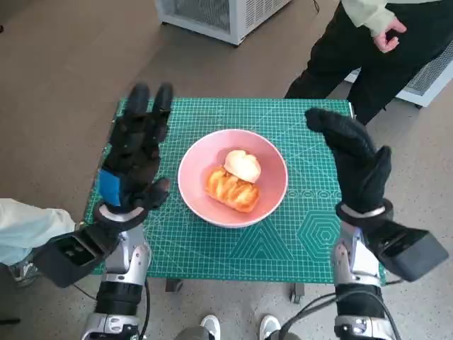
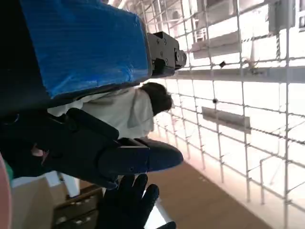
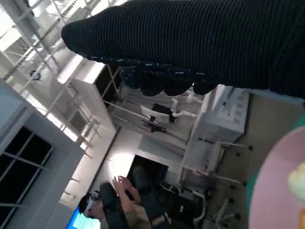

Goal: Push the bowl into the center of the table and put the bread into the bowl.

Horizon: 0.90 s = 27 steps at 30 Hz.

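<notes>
A pink bowl (image 1: 195,180) stands near the middle of the green table mat (image 1: 297,234). Inside it lie a golden-brown bread (image 1: 231,189) and a pale round piece (image 1: 243,165) touching it. My left hand (image 1: 134,152) is raised to the left of the bowl, fingers spread and holding nothing. My right hand (image 1: 357,163) is raised to the right of the bowl, gloved fingers extended and also empty. Neither hand touches the bowl. The right wrist view catches the bowl's pink rim (image 3: 276,191) and a bit of pale bread (image 3: 298,179).
A person in dark trousers (image 1: 354,49) stands at the table's far right corner. White cabinets (image 1: 219,14) stand on the floor beyond the table. A pale sleeve (image 1: 28,230) shows at the left edge. A seated person (image 3: 119,200) appears in the right wrist view.
</notes>
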### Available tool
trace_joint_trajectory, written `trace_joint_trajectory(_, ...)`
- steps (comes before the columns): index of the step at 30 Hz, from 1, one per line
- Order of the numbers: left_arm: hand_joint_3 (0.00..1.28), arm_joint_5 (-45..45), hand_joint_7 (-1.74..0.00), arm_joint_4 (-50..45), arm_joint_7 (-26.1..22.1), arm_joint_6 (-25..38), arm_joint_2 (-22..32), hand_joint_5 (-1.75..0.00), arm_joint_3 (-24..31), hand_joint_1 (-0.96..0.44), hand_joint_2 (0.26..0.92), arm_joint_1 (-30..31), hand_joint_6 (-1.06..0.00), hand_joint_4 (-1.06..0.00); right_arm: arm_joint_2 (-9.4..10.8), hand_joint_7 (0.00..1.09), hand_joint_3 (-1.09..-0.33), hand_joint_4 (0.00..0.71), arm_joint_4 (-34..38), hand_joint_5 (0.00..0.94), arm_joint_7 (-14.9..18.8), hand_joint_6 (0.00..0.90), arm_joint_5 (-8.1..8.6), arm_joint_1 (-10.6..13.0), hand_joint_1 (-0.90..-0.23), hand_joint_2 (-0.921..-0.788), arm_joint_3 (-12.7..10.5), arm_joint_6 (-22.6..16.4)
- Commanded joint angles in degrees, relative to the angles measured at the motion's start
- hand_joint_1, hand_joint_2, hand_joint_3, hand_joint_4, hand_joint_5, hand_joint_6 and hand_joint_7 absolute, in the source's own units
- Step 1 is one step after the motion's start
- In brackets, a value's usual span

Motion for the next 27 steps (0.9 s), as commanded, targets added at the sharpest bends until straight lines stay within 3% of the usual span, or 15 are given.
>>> trace_joint_trajectory(1,0.42,-0.6,-0.04,-1.0,-1.0,1.8,-0.9,-0.01,1.0,-0.77,0.921,0.7,-0.14,-0.08,-0.6,0.57,-0.816,0.167,-0.6,0.006,-0.6,0.012,-1.39,-0.3,-0.732,-0.921,0.4,0.2)
trace_joint_trajectory(27,0.43,1.1,-0.03,2.1,-5.7,2.9,-1.0,0.00,3.3,-0.78,0.921,-0.1,-0.13,-0.07,-1.7,0.54,-0.804,0.151,-1.2,0.000,1.0,0.011,-0.88,-1.4,-0.736,-0.921,1.2,-0.8)
